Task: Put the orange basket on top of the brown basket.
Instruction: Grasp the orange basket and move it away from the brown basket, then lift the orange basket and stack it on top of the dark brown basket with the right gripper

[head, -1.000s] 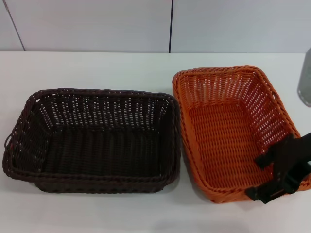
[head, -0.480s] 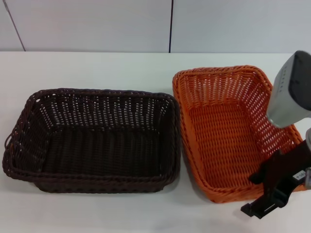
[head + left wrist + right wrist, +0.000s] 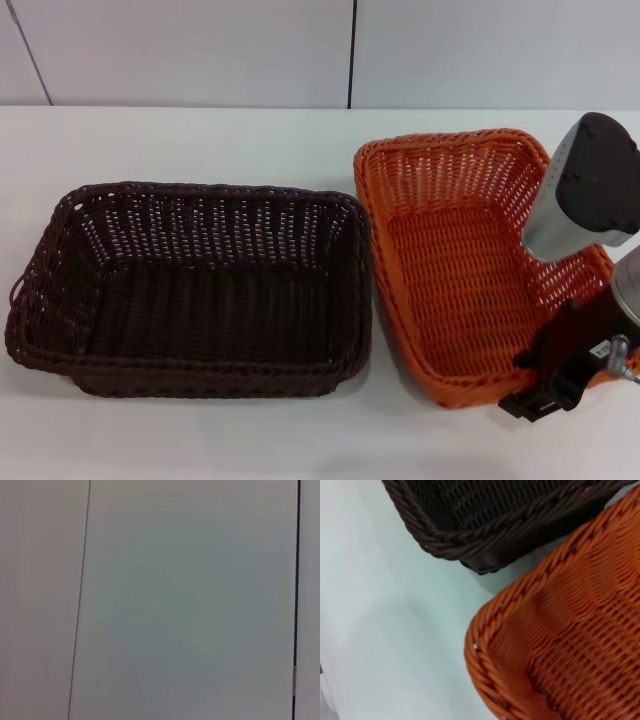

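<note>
Head view: right tool [image 3: 560, 375] at the orange basket [image 3: 460, 270] rim at 4 o'clock, for lifting onto the brown basket [image 3: 190, 290] at 9 o'clock.

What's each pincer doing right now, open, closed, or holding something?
Left pincer: not in view.
Right pincer: at the middle of the orange basket's near side, seemingly astride its rim; open or closed cannot be told.

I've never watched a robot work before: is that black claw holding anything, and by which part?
The right gripper sits at the middle of the near rim of the orange basket, but whether it is open or closed, and so whether it is holding the basket, cannot be told.
</note>
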